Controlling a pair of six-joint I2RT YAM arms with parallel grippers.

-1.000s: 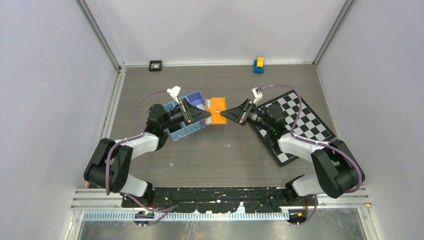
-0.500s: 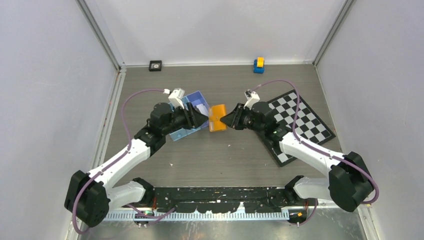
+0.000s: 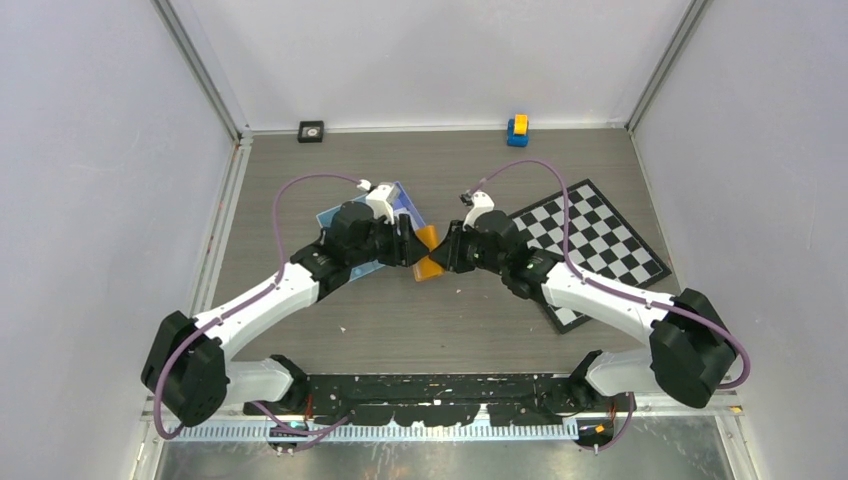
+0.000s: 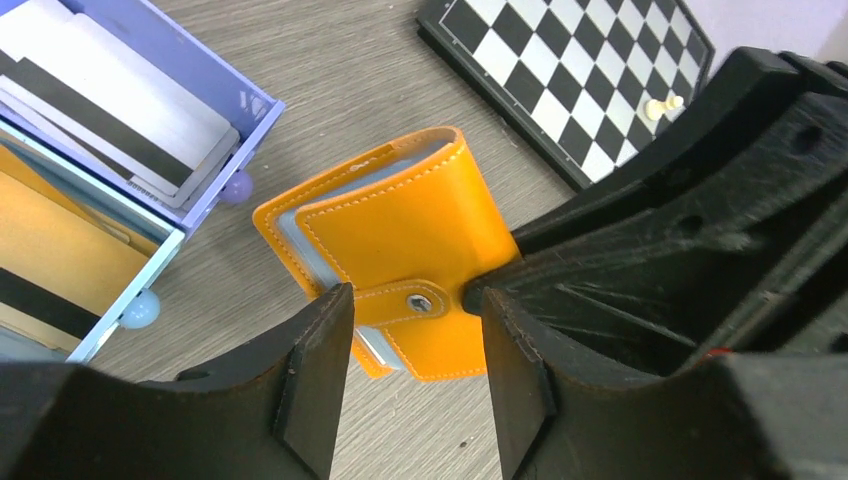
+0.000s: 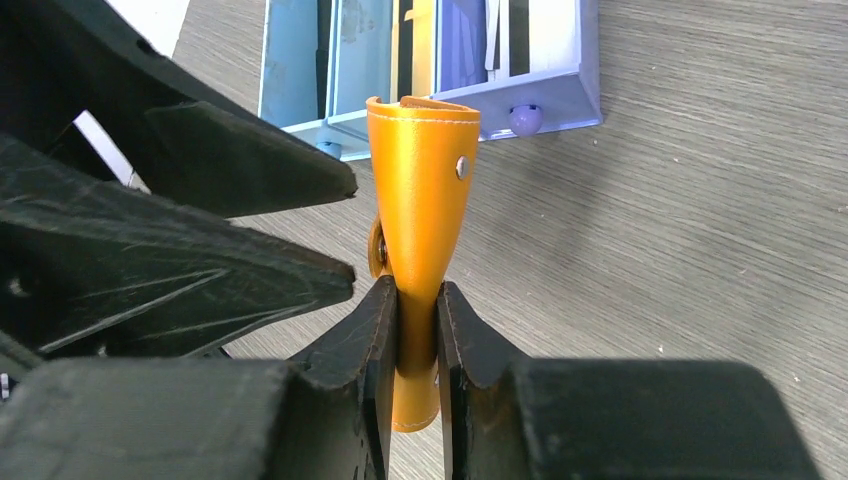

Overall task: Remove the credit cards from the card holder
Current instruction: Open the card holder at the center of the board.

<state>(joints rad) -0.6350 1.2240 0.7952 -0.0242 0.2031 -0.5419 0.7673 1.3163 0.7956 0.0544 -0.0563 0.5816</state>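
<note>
Starting from the left: there's a small black square thing (image 3: 311,130) against the far wall, well away from the action. Nearer, left of centre, sits the blue tray (image 4: 215,75). Its purple compartment has a stack of white cards (image 4: 110,90) with black stripes lying flat in it, and there's something tan in the pale-blue compartment beside it.

The left gripper (image 4: 412,300) is just right of the tray, reaching over it. Its jaws are about half open and straddle the holder's snap strap. There's a gap on both sides, so it isn't clamping anything.

The orange holder (image 4: 400,225) is in the middle, just right of the tray, between the two grippers. It looks folded closed, with the strap across the cover. Pale blue edges peek out of its side, but I can't tell if they're cards or sleeves. Can't tell if it touches the table either.

The right gripper (image 5: 417,300) comes in from the right, pinched tight on the holder's edge and holding it up edge-on.

A blue-and-yellow block (image 3: 517,130) sits by the far wall. The chessboard (image 3: 600,240) lies flat on the right with one white piece (image 4: 660,103) on it.
</note>
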